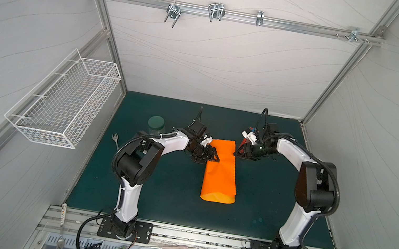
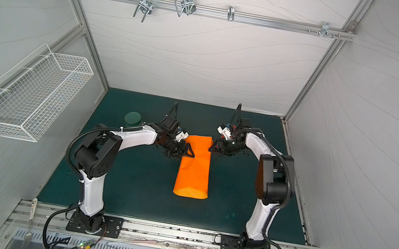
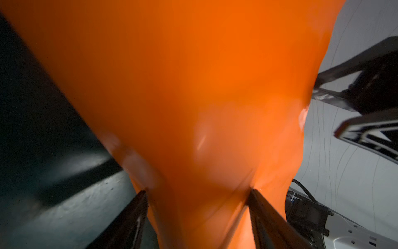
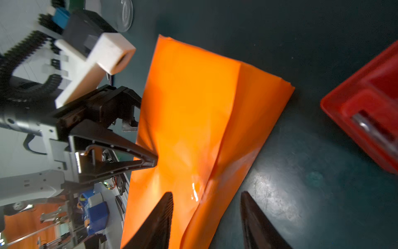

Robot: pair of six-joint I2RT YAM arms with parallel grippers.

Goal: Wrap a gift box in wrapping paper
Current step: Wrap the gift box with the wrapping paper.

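**A:** Right wrist view, nearest first: your right fingers [image 4: 160, 222]?

**B:** Apart and empty, straddling the edge of the wrapping paper [image 4: 193, 97], which lies folded on the surface [image 4: 301, 172]. My left fingers [image 4: 146, 159] clamp it, I judge to hold the fold shut.

**A:** The box?

**B:** Hidden, probably inside the fold. A red tape dispenser [image 4: 366, 120] sits beyond.

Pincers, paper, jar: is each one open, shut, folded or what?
left pincer, shut on paper.
right pincer, open, holding nothing.
paper, folded into a long creased sleeve.
box, hidden from view.
jar, upright, lid on.
dispenser, resting apart from paper, untouched.
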